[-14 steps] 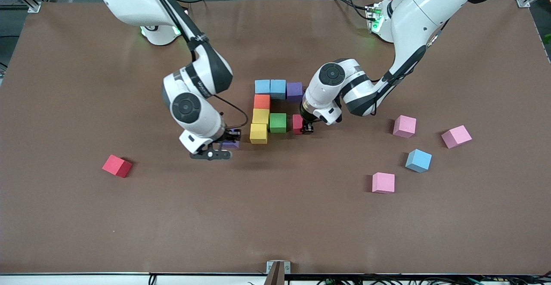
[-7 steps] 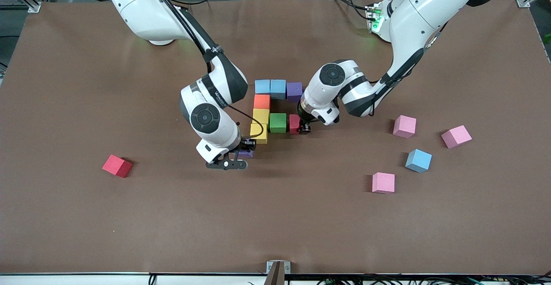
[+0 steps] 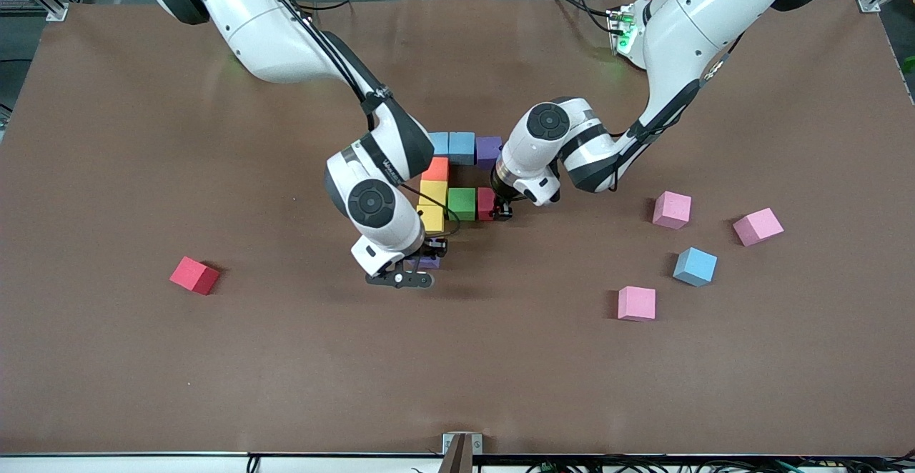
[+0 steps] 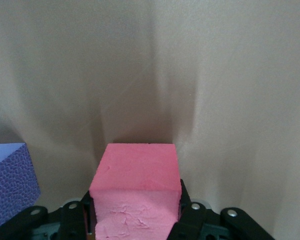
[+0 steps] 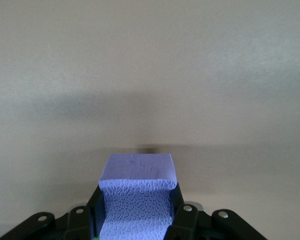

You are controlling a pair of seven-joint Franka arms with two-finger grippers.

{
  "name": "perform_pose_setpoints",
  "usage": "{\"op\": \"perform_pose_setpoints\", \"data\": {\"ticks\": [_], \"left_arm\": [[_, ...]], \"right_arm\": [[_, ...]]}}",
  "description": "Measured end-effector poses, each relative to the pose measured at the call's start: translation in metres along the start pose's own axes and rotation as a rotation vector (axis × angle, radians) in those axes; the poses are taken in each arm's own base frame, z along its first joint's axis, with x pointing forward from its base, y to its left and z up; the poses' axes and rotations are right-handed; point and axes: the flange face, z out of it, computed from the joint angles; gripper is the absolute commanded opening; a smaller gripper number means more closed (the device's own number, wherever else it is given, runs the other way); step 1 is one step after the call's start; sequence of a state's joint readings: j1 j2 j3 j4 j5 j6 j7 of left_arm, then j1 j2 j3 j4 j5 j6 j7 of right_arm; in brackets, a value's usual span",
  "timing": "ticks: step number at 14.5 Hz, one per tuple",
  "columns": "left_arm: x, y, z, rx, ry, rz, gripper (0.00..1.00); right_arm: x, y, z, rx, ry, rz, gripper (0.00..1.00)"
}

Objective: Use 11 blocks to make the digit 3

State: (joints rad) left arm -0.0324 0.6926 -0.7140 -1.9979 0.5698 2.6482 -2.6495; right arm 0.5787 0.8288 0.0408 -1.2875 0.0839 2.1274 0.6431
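The right gripper (image 3: 422, 262) has swung in toward the figure, fingers clamped on a small purple foam cube (image 5: 136, 192), now just below the yellow foam cubes (image 3: 432, 205). The left gripper (image 3: 498, 210) has nudged its gripped red foam cube (image 4: 136, 192) closer, beside the green foam cube (image 3: 462, 203). Writing on the arm is unreadable.

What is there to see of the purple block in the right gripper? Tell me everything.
The purple block is a small matte cube with a pebbled, foam-like face and crisp edges. The right gripper is shut on it, a finger on each of two opposite sides, and it sits level in the grip. It hangs low over the table, just past the yellow block at the figure's near end. It does not touch the table.
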Motion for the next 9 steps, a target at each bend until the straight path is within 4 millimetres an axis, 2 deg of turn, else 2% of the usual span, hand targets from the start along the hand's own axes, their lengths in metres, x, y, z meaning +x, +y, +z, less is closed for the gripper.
{"op": "perform_pose_setpoints", "data": {"ticks": [3,7,9], "left_arm": [[0.000,-0.001,0.002,0.002,-0.006,-0.001,0.17],[-0.003,-0.004,0.004,0.006,-0.011,0.005,0.17],[-0.004,-0.005,0.004,0.006,-0.011,0.006,0.24]], "right_arm": [[-0.003,-0.004,0.014,-0.030,0.006,-0.003,0.00],[-0.002,-0.002,0.020,-0.048,0.011,-0.002,0.00],[-0.002,-0.002,0.021,-0.049,0.011,-0.002,0.00]]}}
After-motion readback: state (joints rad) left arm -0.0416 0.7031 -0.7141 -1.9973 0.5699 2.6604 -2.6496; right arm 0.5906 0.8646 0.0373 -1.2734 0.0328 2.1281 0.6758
